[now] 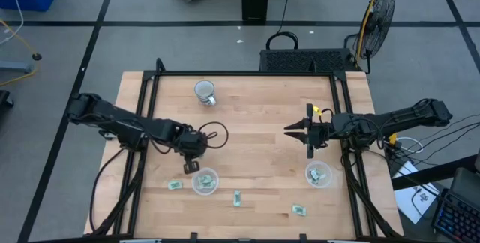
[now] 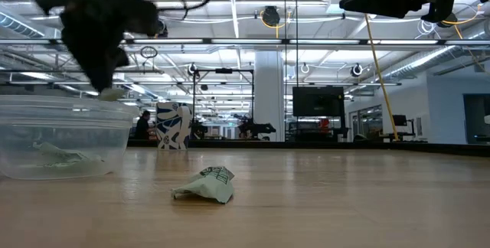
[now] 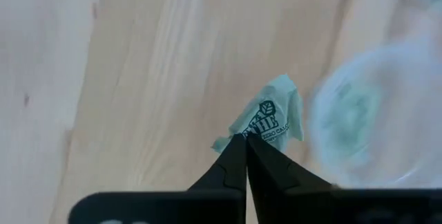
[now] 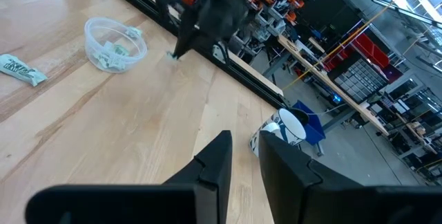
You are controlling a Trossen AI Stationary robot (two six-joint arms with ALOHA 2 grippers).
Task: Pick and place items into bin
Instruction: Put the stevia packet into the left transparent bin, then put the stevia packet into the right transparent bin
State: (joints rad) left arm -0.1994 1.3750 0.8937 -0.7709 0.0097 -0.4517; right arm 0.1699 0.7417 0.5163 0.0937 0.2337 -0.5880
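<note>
Small pale-green wrapped pieces, crinkled, dark print on the wrappers. One packet (image 3: 271, 118) pinched at its corner between the closed fingers of the left gripper (image 3: 242, 143), hanging above the wood just beside the near-left clear cup (image 1: 205, 181). That cup holds a few pieces. The right clear cup (image 1: 318, 175) also holds some. Three lie loose on the table near its front edge: one (image 1: 174, 185) left of the left cup, one (image 1: 237, 197) centre, one (image 1: 299, 210) toward the right.
</note>
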